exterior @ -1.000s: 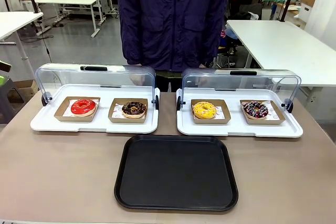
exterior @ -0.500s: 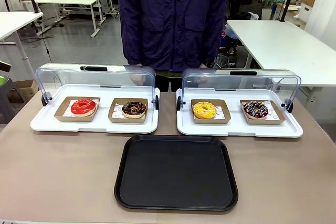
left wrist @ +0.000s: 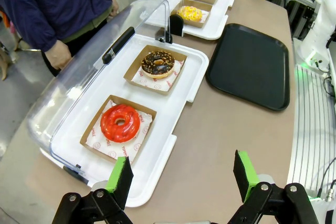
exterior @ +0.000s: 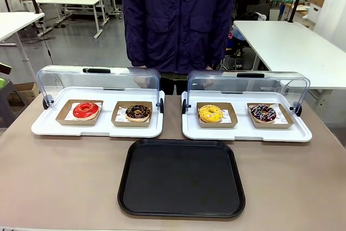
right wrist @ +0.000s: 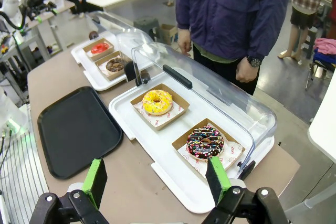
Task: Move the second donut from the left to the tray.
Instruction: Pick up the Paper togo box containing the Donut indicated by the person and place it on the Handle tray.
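The second donut from the left [exterior: 138, 112] [left wrist: 157, 62] [right wrist: 114, 64] is chocolate-glazed with tan crumbs and lies in a brown cardboard holder on the left white tray, to the right of a red-glazed donut [exterior: 86, 110] [left wrist: 120, 123]. The black tray [exterior: 181, 177] [left wrist: 251, 65] [right wrist: 76, 129] lies flat near the table's front, bare. My left gripper [left wrist: 183, 174] hovers open over the table's left end, near the red donut. Over the table's right end, beside the sprinkled donut [right wrist: 205, 142], my right gripper [right wrist: 157, 179] is open too. Neither holds anything.
Two white trays [exterior: 97, 128] [exterior: 246, 133] with raised clear domed lids stand side by side behind the black tray. The right one holds a yellow donut [exterior: 211, 113] and the sprinkled donut [exterior: 263, 113]. A person in a dark jacket [exterior: 178, 20] stands at the far edge.
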Motion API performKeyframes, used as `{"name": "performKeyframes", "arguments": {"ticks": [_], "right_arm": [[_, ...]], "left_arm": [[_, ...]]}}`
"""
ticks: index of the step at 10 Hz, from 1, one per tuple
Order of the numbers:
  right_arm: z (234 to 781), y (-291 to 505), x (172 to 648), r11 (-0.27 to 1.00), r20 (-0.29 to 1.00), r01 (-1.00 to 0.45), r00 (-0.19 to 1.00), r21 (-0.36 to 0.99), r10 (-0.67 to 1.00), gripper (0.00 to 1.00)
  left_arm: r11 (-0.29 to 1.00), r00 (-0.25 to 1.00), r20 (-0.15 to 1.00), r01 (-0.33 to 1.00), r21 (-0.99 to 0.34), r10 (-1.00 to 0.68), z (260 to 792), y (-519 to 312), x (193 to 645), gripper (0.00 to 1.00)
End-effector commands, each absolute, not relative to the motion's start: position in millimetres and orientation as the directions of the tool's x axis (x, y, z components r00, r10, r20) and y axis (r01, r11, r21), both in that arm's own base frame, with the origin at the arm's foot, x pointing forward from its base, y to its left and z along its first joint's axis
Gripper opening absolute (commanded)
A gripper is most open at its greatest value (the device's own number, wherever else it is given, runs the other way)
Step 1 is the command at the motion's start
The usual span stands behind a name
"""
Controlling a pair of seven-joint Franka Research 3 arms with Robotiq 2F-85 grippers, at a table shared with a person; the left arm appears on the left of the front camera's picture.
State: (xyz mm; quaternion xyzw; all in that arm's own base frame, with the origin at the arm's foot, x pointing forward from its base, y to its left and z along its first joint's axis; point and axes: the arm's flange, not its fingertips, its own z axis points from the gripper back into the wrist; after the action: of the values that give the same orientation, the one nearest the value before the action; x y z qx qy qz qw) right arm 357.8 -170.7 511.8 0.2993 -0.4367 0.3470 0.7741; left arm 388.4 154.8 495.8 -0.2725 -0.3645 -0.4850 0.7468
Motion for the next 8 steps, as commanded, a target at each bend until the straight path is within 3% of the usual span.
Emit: {"name": "performKeyframes", "arguments": {"ticks": [1, 8], "right_arm": [[512.4, -171.1, 361.6, 0.572, 0.9, -0.808, 0.344, 0.137, 0.269, 1.0], [512.4, -171.1, 361.6, 0.572, 0.9, -0.808, 0.344, 0.137, 0.269, 1.0]], "left_arm": [[0.366, 0.242, 0.82, 0.93, -0.043, -0.519, 497.1, 157.3, 388.4, 1.0], [0.366, 0.242, 0.82, 0.93, -0.043, -0.519, 497.1, 157.3, 388.4, 1.0]]}}
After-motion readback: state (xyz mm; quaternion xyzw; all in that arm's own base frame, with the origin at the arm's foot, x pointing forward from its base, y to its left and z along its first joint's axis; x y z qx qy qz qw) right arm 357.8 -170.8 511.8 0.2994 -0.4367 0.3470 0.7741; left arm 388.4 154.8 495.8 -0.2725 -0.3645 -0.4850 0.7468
